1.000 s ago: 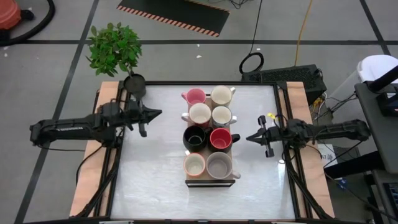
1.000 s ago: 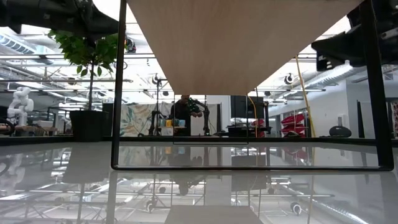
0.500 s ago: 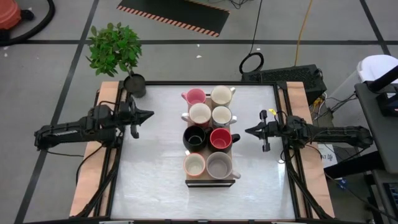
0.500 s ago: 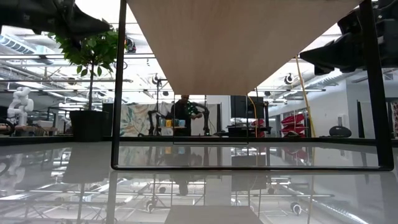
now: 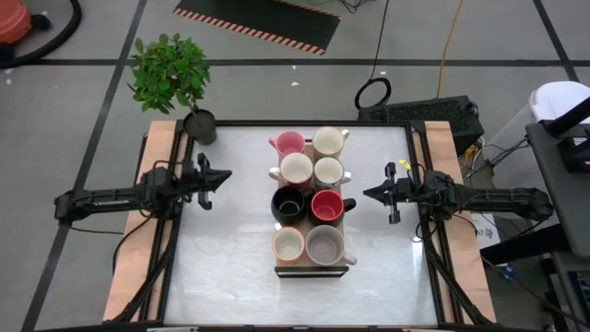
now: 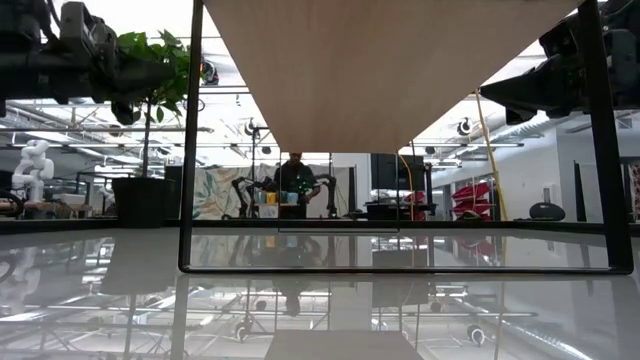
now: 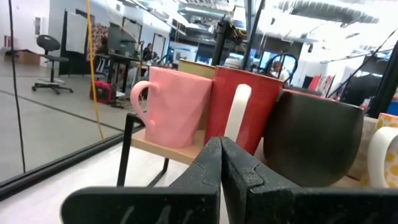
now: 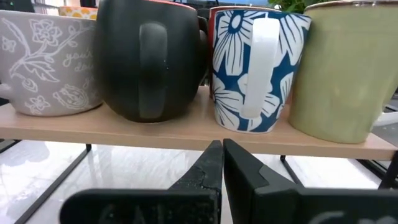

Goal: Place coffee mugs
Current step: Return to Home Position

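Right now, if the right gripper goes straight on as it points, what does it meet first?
Probably the edge of the wooden shelf: the shut right gripper points at its board, just below the gap between the black mug and the blue-flowered mug. Depth is unclear.

A grey concrete floor [image 5: 83, 37] is being crossed by dark lines. A black mat with an orange-striped edge [image 5: 267, 18] is being shown far off, a leafy green potted plant [image 5: 169, 72] far left, and a black swivel office chair [image 7: 51, 61] in the hall beyond.

Overhead, table-level, wrist-close views; shelf [image 6: 390, 70] apparently shared.
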